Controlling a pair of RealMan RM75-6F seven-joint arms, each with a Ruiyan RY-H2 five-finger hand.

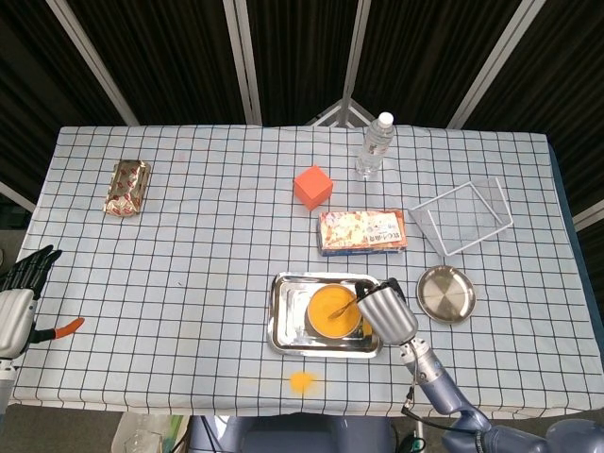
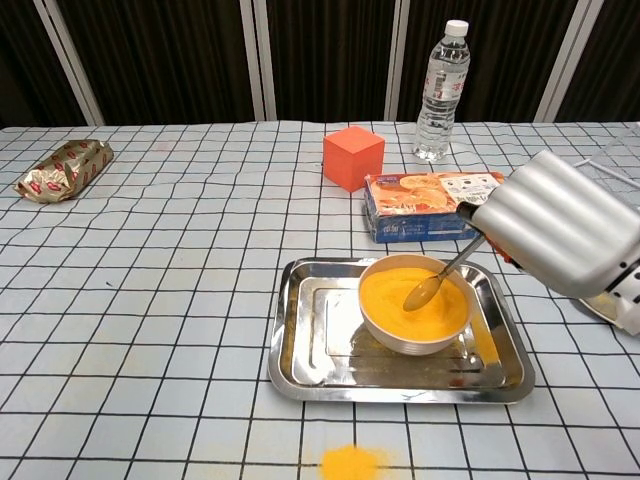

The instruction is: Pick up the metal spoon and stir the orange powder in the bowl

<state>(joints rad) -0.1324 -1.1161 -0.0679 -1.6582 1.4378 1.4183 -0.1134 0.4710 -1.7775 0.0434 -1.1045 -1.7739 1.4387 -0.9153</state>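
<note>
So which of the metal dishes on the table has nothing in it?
The small round plate, right of the right hand. The rectangular tray holds the bowl of orange powder.

White cloth with a dark grid covers the table (image 2: 150, 300). Bright orange powder (image 2: 415, 305) fills the pale bowl (image 2: 400, 342), inside a shiny silver tray (image 2: 300, 350). Silver right hand (image 2: 560, 235), silver spoon (image 2: 432, 287). Orange-red cube (image 2: 352, 157), clear bottle (image 2: 441, 95) with white cap.

Snack box (image 2: 430, 205) probably crowds the bowl's (image 2: 415, 305) far side.
</note>
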